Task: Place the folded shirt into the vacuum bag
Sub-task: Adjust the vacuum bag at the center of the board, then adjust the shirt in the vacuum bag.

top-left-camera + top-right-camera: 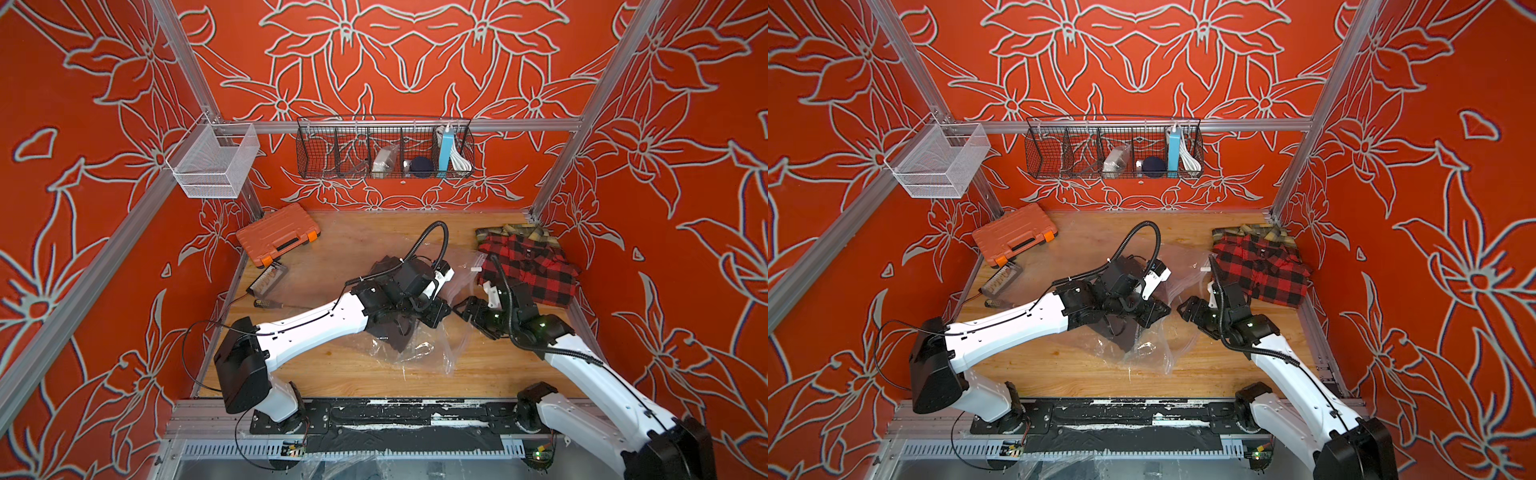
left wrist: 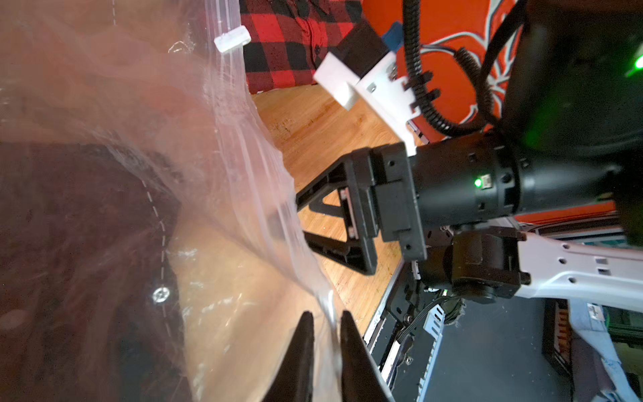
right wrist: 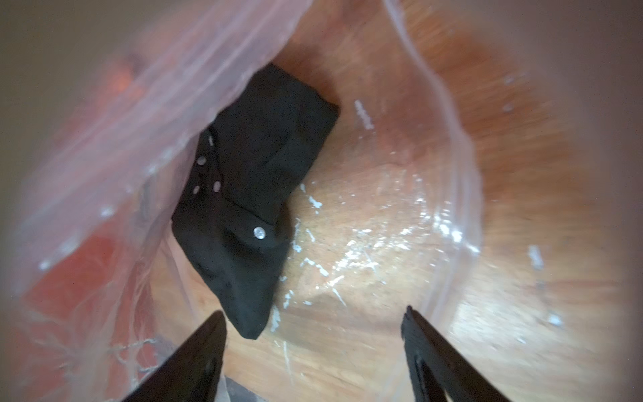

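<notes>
Releasing black shirt (image 3: 250,195) inside vacuum bag (image 3: 139,139), just ahead of wide-open right pincer (image 3: 313,311); left pincer (image 2: 327,315) astride its rim, grip unclear. Next: withdraw without snagging film.

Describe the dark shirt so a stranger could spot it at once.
On the wooden table, find the clear vacuum bag crumpled at its middle. The dark shirt lies inside it, plain with pale buttons, unlike the red plaid shirt outside it, far right.

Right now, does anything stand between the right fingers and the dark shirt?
Nothing visible does. The dark shirt lies inside the vacuum bag, just ahead of the open right fingers; the bag's film covers only one edge.
</notes>
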